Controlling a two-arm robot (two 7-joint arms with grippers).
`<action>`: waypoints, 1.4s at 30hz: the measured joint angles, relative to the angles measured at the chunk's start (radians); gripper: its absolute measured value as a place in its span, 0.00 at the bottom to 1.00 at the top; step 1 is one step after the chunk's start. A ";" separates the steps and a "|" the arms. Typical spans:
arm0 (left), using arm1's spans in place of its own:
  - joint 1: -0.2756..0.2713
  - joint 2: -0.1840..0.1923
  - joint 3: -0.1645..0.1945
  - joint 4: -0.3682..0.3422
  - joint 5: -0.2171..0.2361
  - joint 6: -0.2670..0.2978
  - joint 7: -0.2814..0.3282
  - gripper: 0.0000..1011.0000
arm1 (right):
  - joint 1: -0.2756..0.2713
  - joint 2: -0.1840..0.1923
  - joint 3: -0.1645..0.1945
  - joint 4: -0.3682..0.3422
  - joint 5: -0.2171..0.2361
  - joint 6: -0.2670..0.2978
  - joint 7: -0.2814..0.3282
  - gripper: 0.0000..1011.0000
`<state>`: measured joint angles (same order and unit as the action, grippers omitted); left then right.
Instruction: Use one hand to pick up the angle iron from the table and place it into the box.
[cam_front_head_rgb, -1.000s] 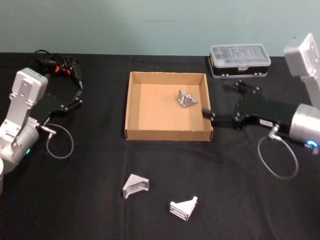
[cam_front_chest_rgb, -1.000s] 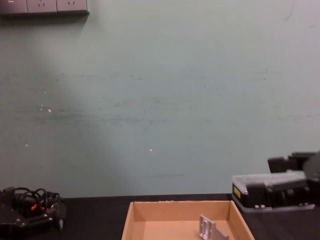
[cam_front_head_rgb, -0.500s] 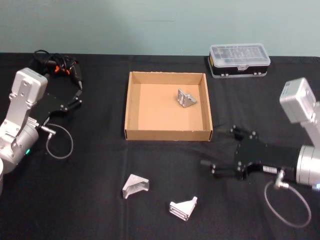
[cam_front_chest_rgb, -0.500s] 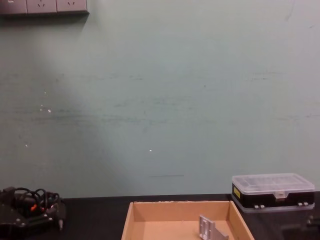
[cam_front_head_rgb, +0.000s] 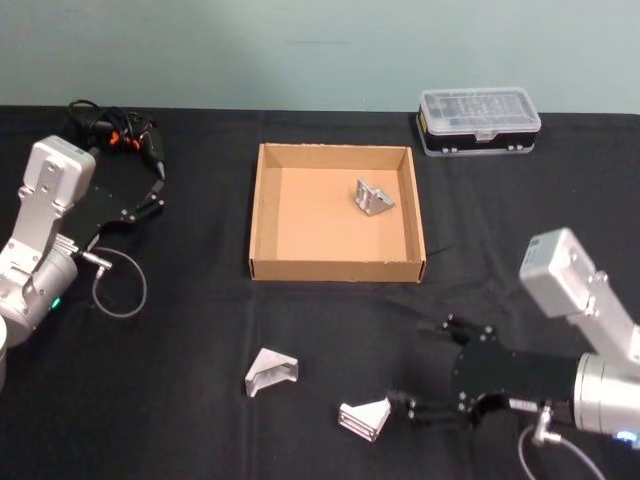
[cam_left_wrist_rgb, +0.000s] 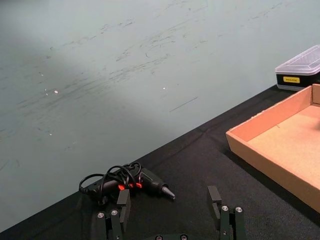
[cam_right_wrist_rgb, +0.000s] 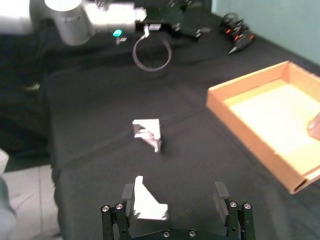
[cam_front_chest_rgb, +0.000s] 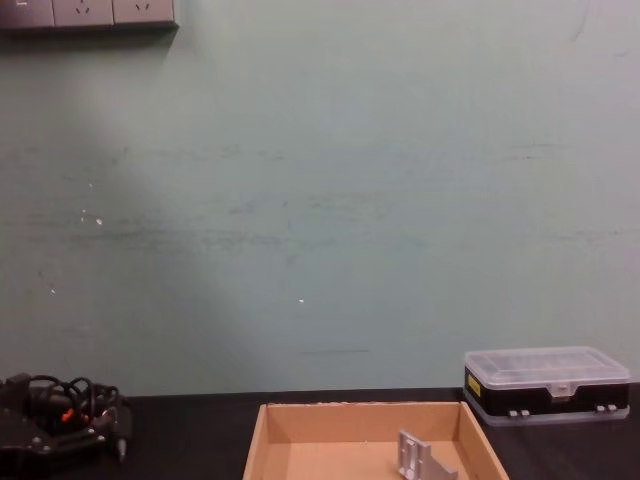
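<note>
Jaws: right gripper (cam_right_wrist_rgb: 174, 200) spread wide, low over the table (cam_front_head_rgb: 180, 420) at its 5 o'clock.
Nearest angle iron (cam_front_head_rgb: 366, 418): on the table, just beside one finger, not gripped.
Second angle iron (cam_front_head_rgb: 270, 372): apart, at 10 o'clock from the nearest.
Third angle iron (cam_front_head_rgb: 372, 197): inside the box (cam_front_head_rgb: 335, 269), towards 1 o'clock.
Left gripper (cam_left_wrist_rgb: 169, 202): spread, idle at the table's 9 o'clock.

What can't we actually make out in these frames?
Right wrist view: whether the open right pincer touches the near angle iron; its own finger covers that edge.
Chest view: the box and the boxed angle iron are cut off by the bottom edge.
Head view: plastic case contents, too small behind the lid.
Left wrist view: the box's far side, cut by the frame edge; left pincer idle, open.
</note>
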<state>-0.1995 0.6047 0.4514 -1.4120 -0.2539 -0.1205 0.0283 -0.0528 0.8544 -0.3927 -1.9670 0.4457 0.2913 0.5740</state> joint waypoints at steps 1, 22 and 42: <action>0.000 0.000 0.000 0.000 0.000 0.000 0.000 0.99 | 0.000 0.002 -0.006 -0.001 -0.005 0.001 0.000 0.99; 0.000 0.000 0.000 0.000 0.000 0.000 0.000 0.99 | 0.019 -0.006 -0.102 0.021 -0.134 0.022 -0.014 0.99; 0.000 0.000 0.000 0.000 0.000 0.000 0.000 0.99 | 0.055 -0.060 -0.154 0.049 -0.194 0.042 0.003 0.99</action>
<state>-0.1995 0.6047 0.4514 -1.4120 -0.2539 -0.1206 0.0283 0.0019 0.7941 -0.5463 -1.9179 0.2516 0.3338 0.5771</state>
